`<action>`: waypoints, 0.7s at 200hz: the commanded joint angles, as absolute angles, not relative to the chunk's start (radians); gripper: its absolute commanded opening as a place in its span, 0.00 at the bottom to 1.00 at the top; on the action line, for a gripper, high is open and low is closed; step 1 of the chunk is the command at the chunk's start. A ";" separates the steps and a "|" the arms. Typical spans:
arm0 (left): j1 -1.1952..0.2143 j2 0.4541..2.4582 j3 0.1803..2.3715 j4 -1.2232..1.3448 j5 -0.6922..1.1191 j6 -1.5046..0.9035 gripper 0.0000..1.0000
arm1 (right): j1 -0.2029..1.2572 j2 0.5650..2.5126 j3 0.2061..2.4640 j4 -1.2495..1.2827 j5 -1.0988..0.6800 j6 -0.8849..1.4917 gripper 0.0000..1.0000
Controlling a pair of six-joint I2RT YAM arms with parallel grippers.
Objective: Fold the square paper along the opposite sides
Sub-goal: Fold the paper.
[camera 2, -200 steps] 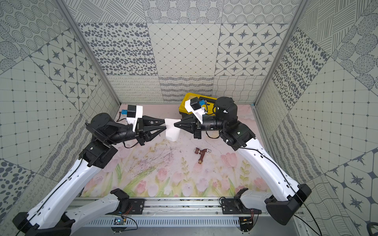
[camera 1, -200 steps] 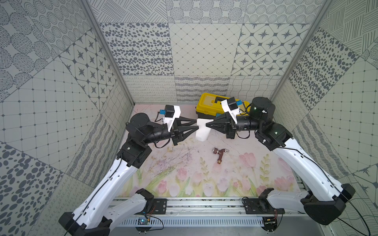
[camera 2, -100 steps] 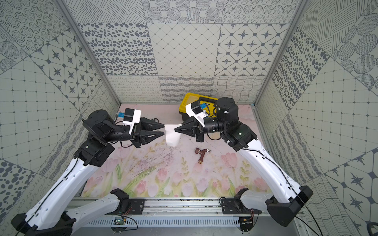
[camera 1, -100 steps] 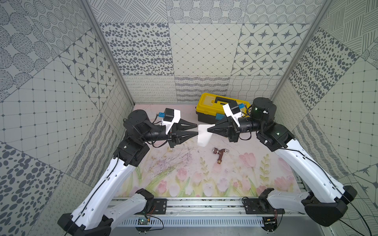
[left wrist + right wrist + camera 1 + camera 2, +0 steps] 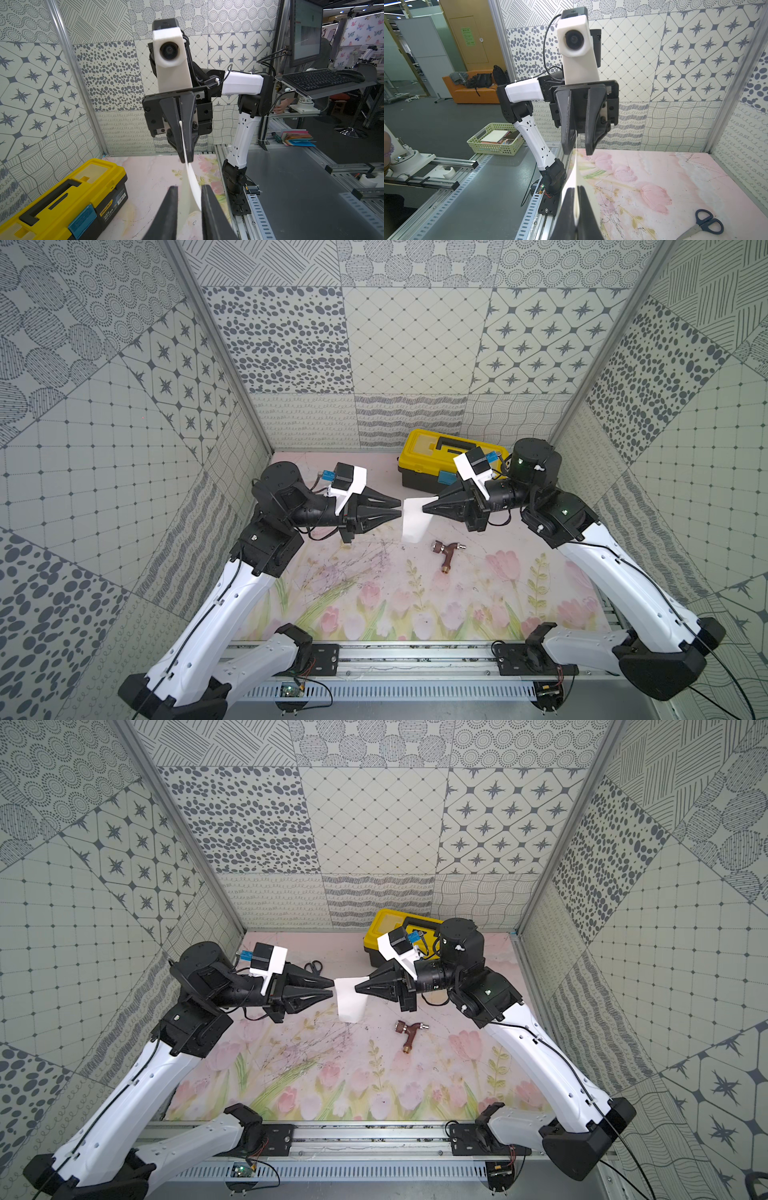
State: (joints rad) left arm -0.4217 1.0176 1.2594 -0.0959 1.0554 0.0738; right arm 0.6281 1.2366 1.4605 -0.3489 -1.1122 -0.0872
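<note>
The square paper [image 5: 415, 520] [image 5: 351, 1000] hangs on edge above the mat, a narrow white sheet in both top views. My right gripper [image 5: 424, 509] [image 5: 576, 188] is shut on its right edge, and the sheet [image 5: 574, 172] runs out from between the tips. My left gripper [image 5: 400, 508] [image 5: 188, 187] stands open with its jaws either side of the sheet's left edge. The sheet [image 5: 191, 178] lies against one finger, with a gap to the other. The two grippers face each other tip to tip, a paper's width apart.
A yellow toolbox [image 5: 440, 460] stands at the back, behind the right gripper. A brown tap fitting [image 5: 446, 553] lies on the floral mat [image 5: 374, 593] just in front of the paper. Black scissors [image 5: 314, 967] lie at the back behind the left gripper.
The left jaws have narrowed around the paper's left edge. The right gripper has sunk slightly toward the front, the paper still in it.
</note>
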 commanded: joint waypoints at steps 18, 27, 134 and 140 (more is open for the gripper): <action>-0.417 1.022 1.272 -0.060 1.099 0.069 0.25 | 0.629 1.241 1.495 -0.337 -1.144 -0.091 0.05; -0.417 1.022 1.272 -0.057 1.099 0.067 0.25 | 0.630 1.242 1.496 -0.336 -1.145 -0.090 0.05; -0.417 1.040 1.273 -0.023 1.097 0.035 0.23 | 0.640 1.277 1.503 -0.345 -1.146 -0.086 0.05; -0.417 1.039 1.273 -0.023 1.097 0.034 0.22 | 0.640 1.278 1.503 -0.345 -1.145 -0.087 0.05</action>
State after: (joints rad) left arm -0.4217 1.0367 1.2610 -0.0929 1.0698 0.0525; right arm 0.6338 1.2728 1.4776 -0.3584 -1.1378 -0.0860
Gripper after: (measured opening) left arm 0.239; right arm 0.069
